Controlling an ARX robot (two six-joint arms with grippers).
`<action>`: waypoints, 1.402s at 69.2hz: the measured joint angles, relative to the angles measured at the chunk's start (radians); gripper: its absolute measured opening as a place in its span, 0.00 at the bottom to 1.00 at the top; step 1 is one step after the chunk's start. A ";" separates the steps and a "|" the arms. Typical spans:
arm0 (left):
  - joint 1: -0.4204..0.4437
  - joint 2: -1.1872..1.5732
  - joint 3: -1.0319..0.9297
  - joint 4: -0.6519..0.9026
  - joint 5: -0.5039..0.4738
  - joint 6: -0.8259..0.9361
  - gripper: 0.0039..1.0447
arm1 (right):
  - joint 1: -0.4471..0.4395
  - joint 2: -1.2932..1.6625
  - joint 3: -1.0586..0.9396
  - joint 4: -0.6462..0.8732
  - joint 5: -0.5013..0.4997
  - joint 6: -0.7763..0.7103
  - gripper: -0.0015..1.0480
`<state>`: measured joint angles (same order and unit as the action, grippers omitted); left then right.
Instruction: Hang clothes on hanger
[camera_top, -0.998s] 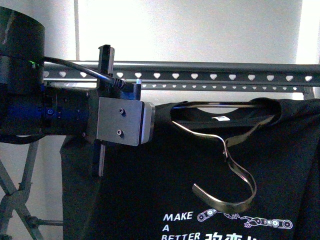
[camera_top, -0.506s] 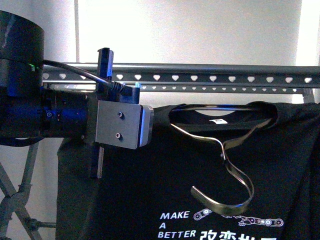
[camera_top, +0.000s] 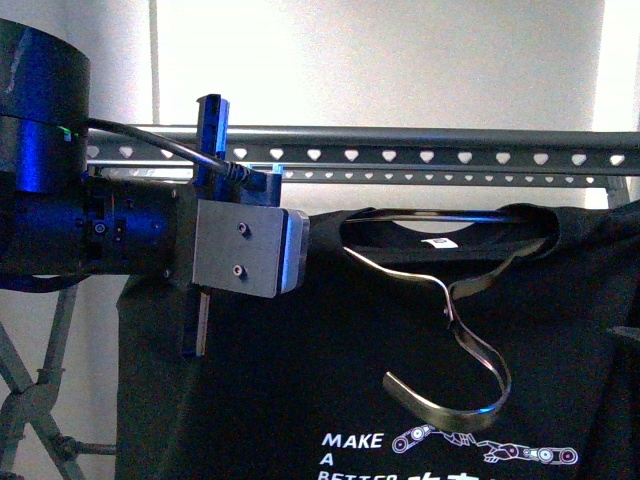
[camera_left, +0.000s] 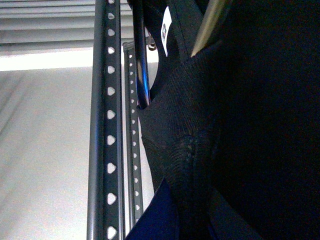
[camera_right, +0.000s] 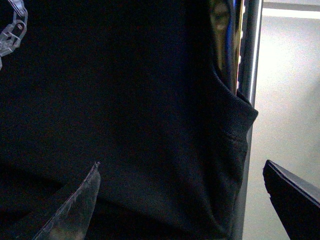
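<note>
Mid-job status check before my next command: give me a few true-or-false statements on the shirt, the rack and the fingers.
1. The brass hook is caught on the rack. False: it dangles in front of the T-shirt, hooked on nothing.
2. The rack's bars carry heart-shaped holes. True.
3. The right fingers are pressed shut. False: they stand apart, with shirt fabric between them.
4. The white print faces the front camera. True.

Grey rack (camera_top: 450, 132) w/ heart-hole bars spans top; black tee (camera_top: 300, 380) hangs just below, contact unclear.
</note>
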<state>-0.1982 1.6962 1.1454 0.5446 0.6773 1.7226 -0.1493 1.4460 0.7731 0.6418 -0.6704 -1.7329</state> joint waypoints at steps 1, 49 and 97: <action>0.000 0.000 0.000 0.000 0.000 0.000 0.04 | 0.002 0.010 0.012 0.000 0.008 -0.009 0.93; 0.000 0.000 0.000 0.000 -0.002 0.000 0.04 | 0.088 0.215 0.213 0.120 0.201 0.114 0.93; 0.000 0.000 0.000 0.000 -0.002 0.000 0.09 | 0.099 0.233 0.228 0.173 0.194 0.194 0.08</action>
<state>-0.1982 1.6962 1.1454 0.5446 0.6758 1.7226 -0.0505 1.6794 1.0008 0.8146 -0.4763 -1.5387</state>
